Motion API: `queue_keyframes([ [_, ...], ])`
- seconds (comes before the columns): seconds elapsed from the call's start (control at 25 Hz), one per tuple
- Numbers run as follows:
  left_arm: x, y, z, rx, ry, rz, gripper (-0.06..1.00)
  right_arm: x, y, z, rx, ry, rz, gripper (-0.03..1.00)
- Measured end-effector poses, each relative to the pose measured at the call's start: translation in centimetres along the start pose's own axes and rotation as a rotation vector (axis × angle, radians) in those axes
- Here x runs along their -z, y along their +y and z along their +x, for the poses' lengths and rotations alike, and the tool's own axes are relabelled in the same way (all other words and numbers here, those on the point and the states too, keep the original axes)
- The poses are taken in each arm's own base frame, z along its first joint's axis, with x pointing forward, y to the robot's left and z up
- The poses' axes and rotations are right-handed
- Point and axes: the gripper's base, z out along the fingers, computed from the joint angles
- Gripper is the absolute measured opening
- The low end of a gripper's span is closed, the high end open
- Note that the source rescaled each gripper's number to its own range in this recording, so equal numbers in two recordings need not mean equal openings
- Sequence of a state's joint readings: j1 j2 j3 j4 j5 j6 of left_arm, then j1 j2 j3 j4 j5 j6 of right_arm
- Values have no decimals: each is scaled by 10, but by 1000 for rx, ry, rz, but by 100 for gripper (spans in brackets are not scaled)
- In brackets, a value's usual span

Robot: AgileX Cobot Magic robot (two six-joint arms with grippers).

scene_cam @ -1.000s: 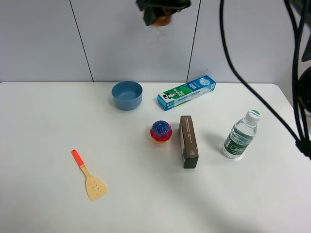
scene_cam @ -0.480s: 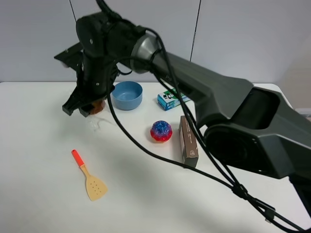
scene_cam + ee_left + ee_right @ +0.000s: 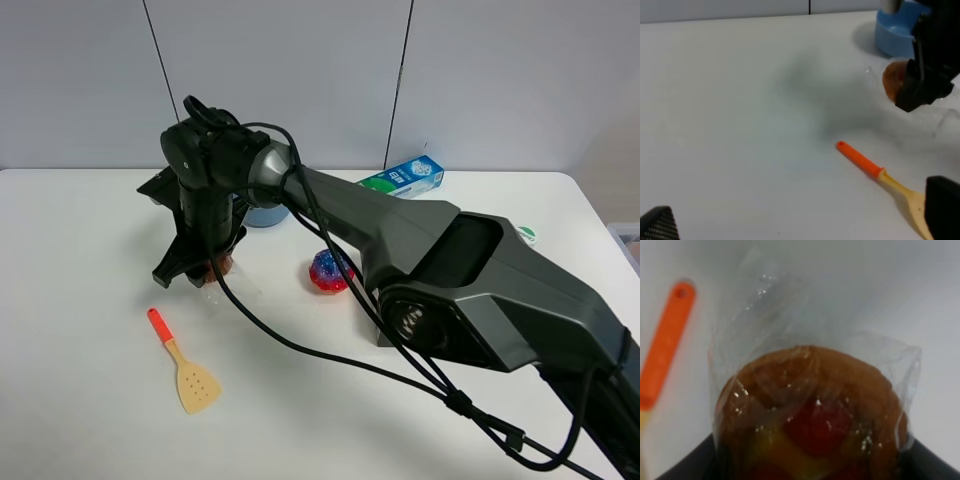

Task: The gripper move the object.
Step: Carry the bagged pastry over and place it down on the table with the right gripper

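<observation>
The object, a small golden-brown pastry (image 3: 223, 266) with red spots in a clear wrapper, is held in my right gripper (image 3: 203, 266). The right arm reaches across to the left half of the table. The pastry hangs low over the table, left of the blue bowl and above the spatula in the high view. I cannot tell if it touches the table. It fills the right wrist view (image 3: 810, 415), and the left wrist view shows it (image 3: 893, 80) in the black claw (image 3: 920, 87). My left gripper (image 3: 800, 222) is open and empty, low over bare table.
An orange-handled spatula (image 3: 185, 362) lies just in front of the pastry. A blue bowl (image 3: 266, 214) is partly hidden behind the arm. A shiny red-and-blue ball (image 3: 328, 271), a toothpaste box (image 3: 405, 178) and a bottle cap (image 3: 527, 235) lie further right.
The right arm came down from high at the back, carrying the pastry left past the bowl, then lower and nearer to the spatula.
</observation>
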State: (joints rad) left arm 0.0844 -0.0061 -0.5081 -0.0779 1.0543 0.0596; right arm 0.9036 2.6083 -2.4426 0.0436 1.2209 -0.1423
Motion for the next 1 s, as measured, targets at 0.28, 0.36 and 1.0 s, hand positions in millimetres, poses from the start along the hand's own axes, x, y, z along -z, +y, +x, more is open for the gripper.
queue_keyframes([
  [0.28,0,0,0,0,0,0,100,-33,-2,9,3,64,6,1],
  [0.36,0,0,0,0,0,0,100,-41,-2,11,4,79,7,1],
  [1.0,0,0,0,0,0,0,100,-44,-5,12,-50,87,47,75],
])
